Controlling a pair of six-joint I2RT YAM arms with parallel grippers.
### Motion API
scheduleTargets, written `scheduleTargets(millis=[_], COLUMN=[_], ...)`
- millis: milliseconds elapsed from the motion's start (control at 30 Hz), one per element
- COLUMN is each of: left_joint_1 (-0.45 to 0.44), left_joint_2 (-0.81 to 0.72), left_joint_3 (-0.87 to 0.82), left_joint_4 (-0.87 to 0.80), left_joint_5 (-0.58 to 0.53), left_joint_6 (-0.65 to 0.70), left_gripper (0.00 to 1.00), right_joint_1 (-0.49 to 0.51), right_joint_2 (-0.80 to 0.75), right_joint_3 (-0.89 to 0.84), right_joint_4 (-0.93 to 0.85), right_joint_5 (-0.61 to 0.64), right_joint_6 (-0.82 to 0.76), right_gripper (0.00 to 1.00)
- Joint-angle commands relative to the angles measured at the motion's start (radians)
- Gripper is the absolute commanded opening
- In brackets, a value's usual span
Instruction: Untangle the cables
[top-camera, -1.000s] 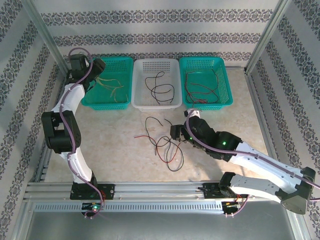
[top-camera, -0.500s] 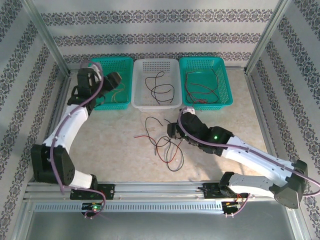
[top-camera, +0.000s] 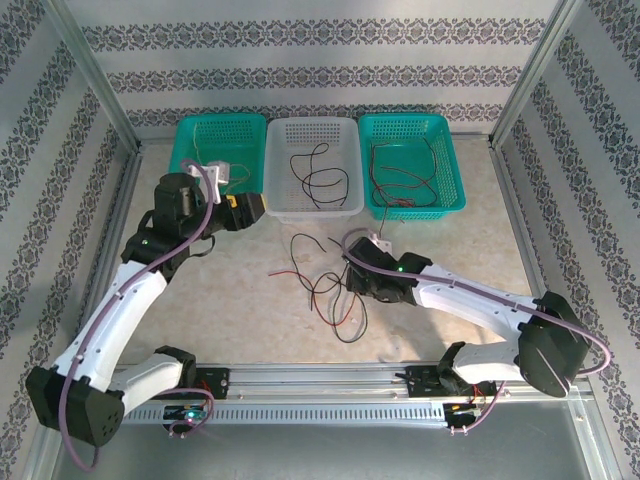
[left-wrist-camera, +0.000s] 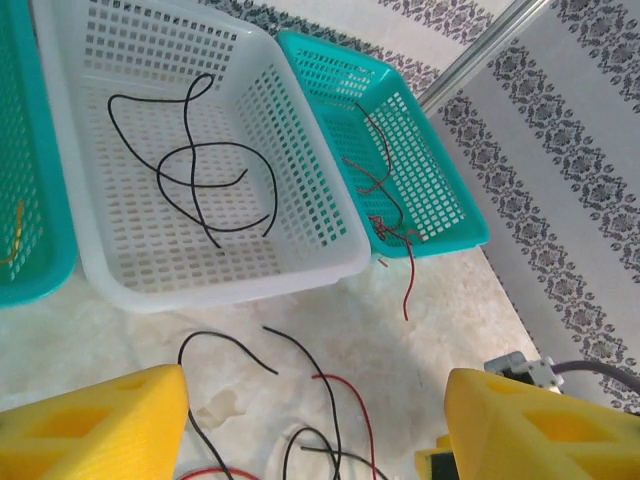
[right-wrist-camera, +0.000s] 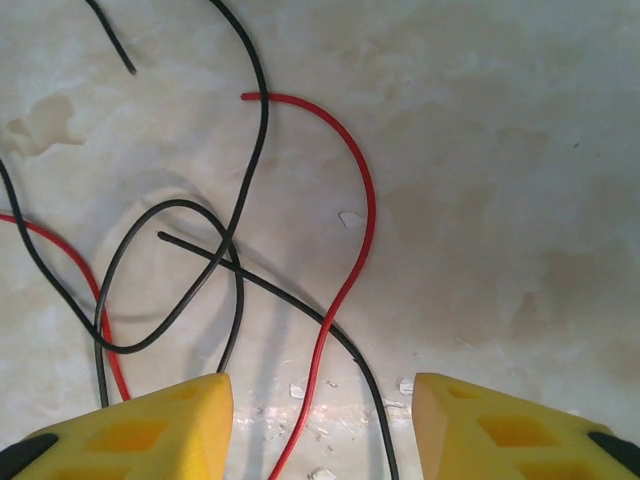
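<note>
The loose cables (top-camera: 320, 288), thin red and black wires, lie crossed over each other on the table in front of the baskets. My right gripper (top-camera: 352, 284) hangs low over the tangle's right side. In the right wrist view it (right-wrist-camera: 320, 435) is open, and a red cable (right-wrist-camera: 366, 220) and a black cable (right-wrist-camera: 240, 200) run between its yellow fingers (right-wrist-camera: 130, 430) untouched. My left gripper (top-camera: 248, 210) hovers by the white basket's front left corner. It (left-wrist-camera: 315, 440) is open wide and holds nothing, with the table cables (left-wrist-camera: 345, 400) below it.
Three baskets stand along the back. The left teal basket (top-camera: 190, 135) holds yellow wires. The white one (top-camera: 285, 205) holds a black wire (left-wrist-camera: 200, 170). The right teal one (top-camera: 455, 190) holds red wires (left-wrist-camera: 385, 200), one end trailing over its front rim (left-wrist-camera: 408, 285).
My left arm has swung out of the left teal basket towards the table's middle, its jaws widening. My right gripper has moved down over the tangle.
</note>
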Motion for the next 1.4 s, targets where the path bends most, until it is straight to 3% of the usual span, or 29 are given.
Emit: scheduleTargets(millis=[0,267,667,800,1033,1367], left_joint_1=[-0.004,-0.006,-0.007,-0.008,-0.01,-0.033], left_joint_2=[-0.01,-0.018,-0.04,-0.038,-0.03,-0.027], left_joint_3=[-0.038,-0.03,-0.07,-0.088,-0.091,-0.133], left_joint_4=[-0.051,0.001,0.024,0.04,0.054,0.128], left_joint_5=[0.004,0.055,0.069,0.072,0.082,0.118], left_joint_6=[0.018,0.018,-0.011,-0.024,-0.033,-0.069], left_gripper=[0.68,0.68,0.66,0.66,0.66,0.66], right_joint_1=[-0.015,-0.024,-0.024,-0.028,-0.03,0.025], right_joint_2=[0.01,0.18,0.387,0.408,0.416,0.268], right_joint_3=[-0.025,0.015,0.115,0.115,0.123,0.159], right_joint_4=[0.15,0.27,0.282,0.285,0.294,0.189], right_joint_5=[-0.013,-0.037,-0.068,-0.074,-0.081,0.045], right_joint_6=[0.089,0.097,0.093,0.095,0.071,-0.054], right_gripper=[0.51,0.45,0.33,0.28,0.05,0.0])
